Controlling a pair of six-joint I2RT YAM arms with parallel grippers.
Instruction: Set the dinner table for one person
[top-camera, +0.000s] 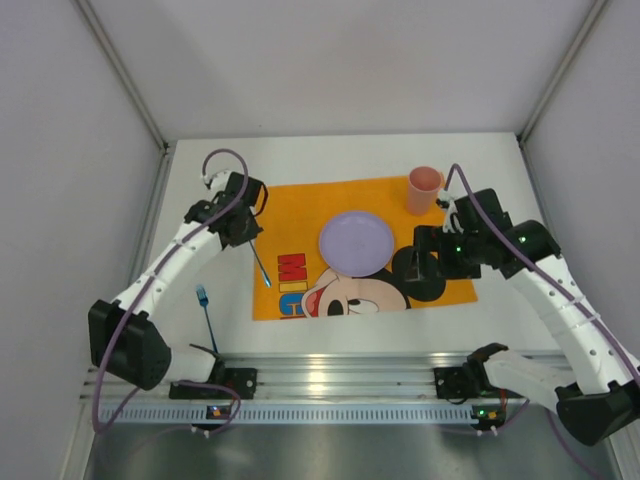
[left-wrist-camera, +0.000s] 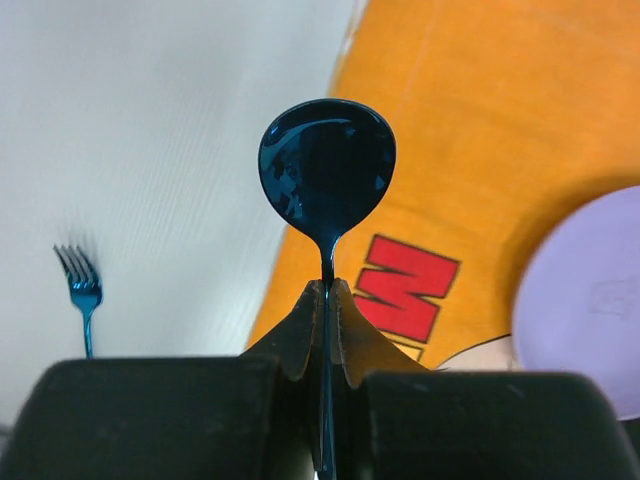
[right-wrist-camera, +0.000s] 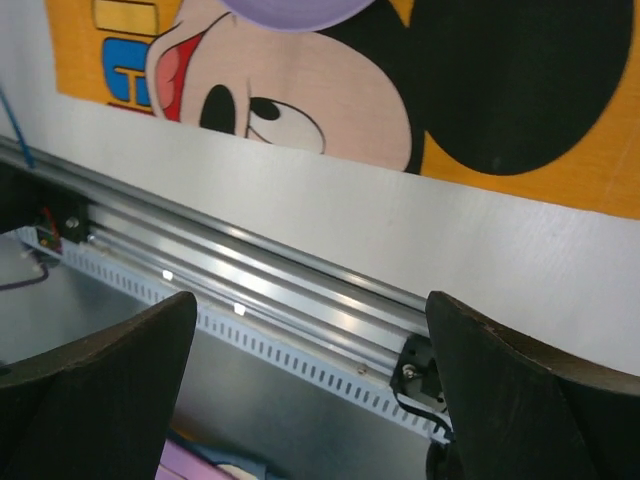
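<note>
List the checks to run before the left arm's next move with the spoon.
1. Grip on spoon by left gripper: ok, clamped on the handle.
2. Purple plate on placemat: ok.
3. Space right of plate free: not ok, open right gripper hangs there.
4. Pink cup upright: ok.
5. Blue fork placed: not ok, it lies on the dinner table, left of placemat.

Glossy dark-blue metal spoon (mirror-bright), matt white dinner table, smooth lilac plate.
</note>
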